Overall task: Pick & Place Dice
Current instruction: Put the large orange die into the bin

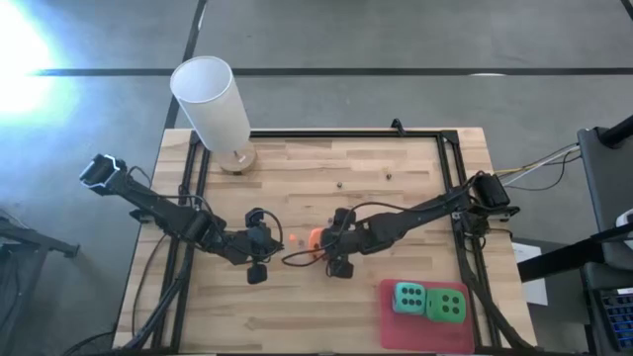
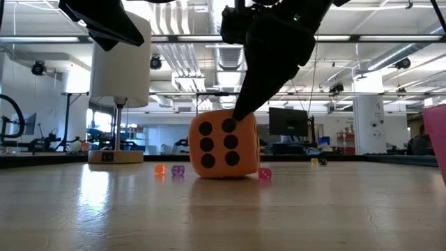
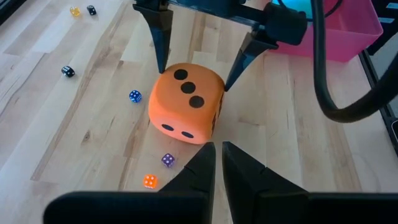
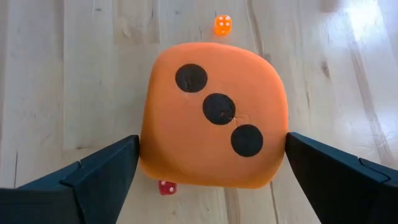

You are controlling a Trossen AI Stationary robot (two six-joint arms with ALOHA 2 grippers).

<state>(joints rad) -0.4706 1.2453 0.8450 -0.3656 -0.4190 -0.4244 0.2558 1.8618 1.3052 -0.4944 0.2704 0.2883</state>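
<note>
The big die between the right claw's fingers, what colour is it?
The big die is orange with dark pips, three on top. The right wrist view shows it best.

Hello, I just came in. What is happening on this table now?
The right gripper is down over the orange die in the middle of the wooden table, its open fingers on either side of it; the die sits on the wood with three pips up. The left gripper waits close by, shut. A teal die and a green die already lie in the pink bin.

orange die point(image 4: 214, 115): matt, soft foam | table point(image 1: 326, 297): pale wood, smooth
</note>
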